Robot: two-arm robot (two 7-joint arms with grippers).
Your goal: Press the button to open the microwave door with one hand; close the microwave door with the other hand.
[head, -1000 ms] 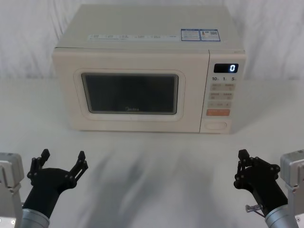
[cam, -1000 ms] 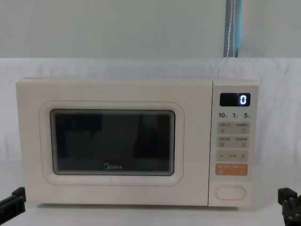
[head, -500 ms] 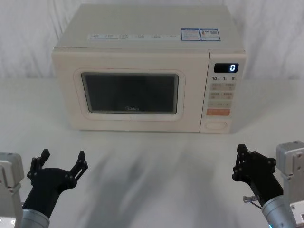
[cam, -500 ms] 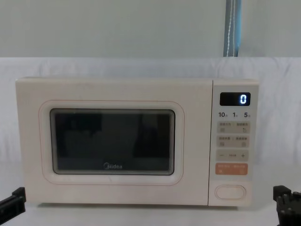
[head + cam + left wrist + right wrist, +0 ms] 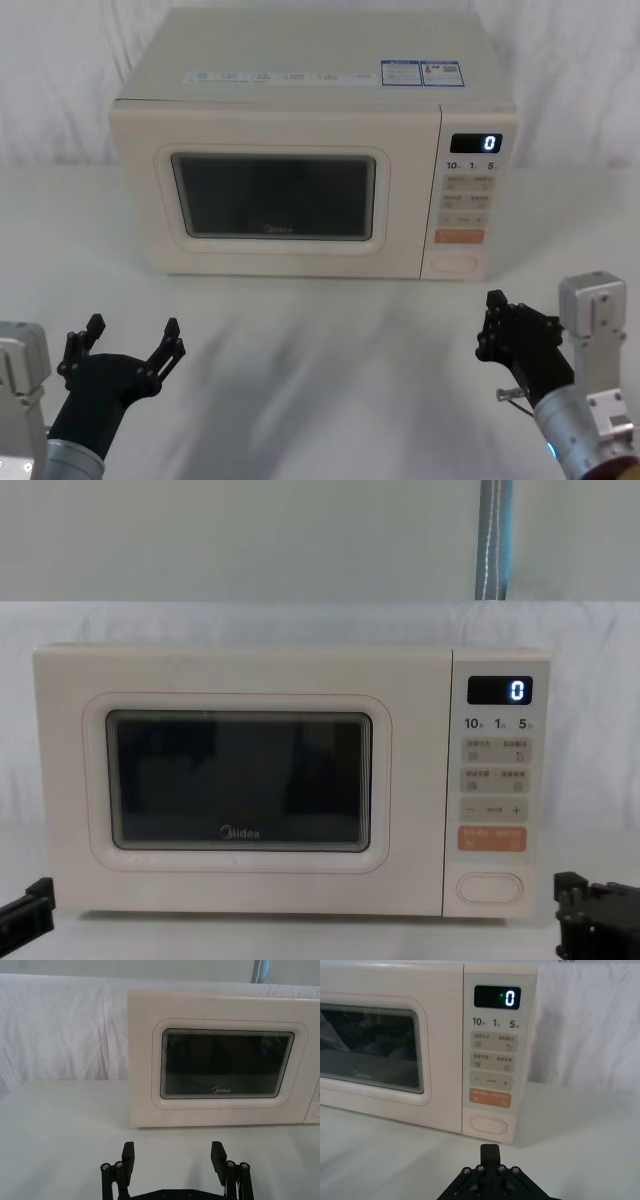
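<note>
our right gripper [image 5: 489,1152], jaws pinched together, points at the button [image 5: 488,1125] at the foot of the microwave [image 5: 300,150] control panel, near but not touching. the orange bar button [image 5: 490,1098] sits just above; a high aim would likely press it instead. the microwave door [image 5: 275,195] is shut. our left gripper [image 5: 173,1159] waits low in front, jaws wide.
</note>
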